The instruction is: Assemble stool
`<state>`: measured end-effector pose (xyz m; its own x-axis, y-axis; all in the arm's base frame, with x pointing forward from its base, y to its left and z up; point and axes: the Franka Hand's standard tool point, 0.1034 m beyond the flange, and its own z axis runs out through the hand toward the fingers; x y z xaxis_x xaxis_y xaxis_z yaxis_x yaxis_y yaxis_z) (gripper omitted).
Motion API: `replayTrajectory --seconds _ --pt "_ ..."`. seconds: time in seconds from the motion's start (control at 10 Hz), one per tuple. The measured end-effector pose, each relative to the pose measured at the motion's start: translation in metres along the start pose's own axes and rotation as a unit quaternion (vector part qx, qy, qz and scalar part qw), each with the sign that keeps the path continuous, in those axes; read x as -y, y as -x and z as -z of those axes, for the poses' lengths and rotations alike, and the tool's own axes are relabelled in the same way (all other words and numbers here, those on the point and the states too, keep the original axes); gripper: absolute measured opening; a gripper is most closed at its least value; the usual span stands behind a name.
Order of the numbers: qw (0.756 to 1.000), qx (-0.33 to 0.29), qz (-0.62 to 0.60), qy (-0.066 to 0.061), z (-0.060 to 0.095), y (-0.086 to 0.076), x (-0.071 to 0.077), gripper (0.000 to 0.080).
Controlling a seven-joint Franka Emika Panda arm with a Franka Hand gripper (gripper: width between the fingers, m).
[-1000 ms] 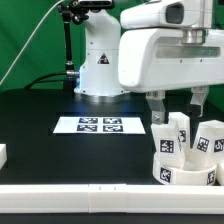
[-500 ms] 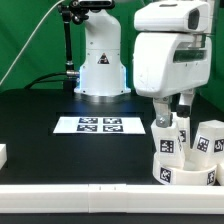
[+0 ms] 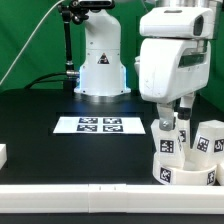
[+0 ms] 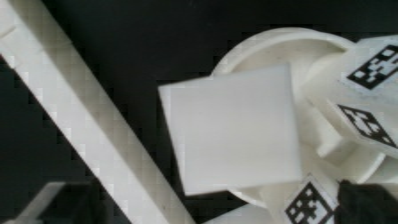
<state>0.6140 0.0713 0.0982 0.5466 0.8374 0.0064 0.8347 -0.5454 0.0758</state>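
Three legs (image 3: pixel 168 137) seem already mounted upright on the round seat (image 3: pixel 185 172), while the fingers (image 3: pixel 172 108) hang wide open, holding nothing, just above one of them.

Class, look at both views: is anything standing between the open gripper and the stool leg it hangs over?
Nothing visible does. The gripper hangs open just above the upright leg standing on the round seat. No other object lies between them.
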Motion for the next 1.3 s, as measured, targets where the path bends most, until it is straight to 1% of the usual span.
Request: replayTrajectory --seconds 0.2,0.4,0.7,0.8,0.9,1.0,1.3 --pt "1.0 0.0 -0.003 0.0 0.0 0.0 -0.001 0.0648" --pt "1.0 0.001 -0.007 0.001 -0.003 0.004 -0.005 0.0648" --pt "1.0 0.004 -0.009 -0.002 -0.009 0.008 -0.005 0.0648" --pt "1.0 0.005 -0.009 -0.003 -0.01 0.009 -0.004 0.0522" --pt "1.0 0.006 -0.01 -0.004 -0.011 0.009 -0.004 0.0522" --pt "1.0 0.006 -0.012 -0.004 -0.012 0.009 -0.003 0.0339" --pt "1.0 0.003 -0.016 -0.001 -0.011 0.011 -0.007 0.0337"
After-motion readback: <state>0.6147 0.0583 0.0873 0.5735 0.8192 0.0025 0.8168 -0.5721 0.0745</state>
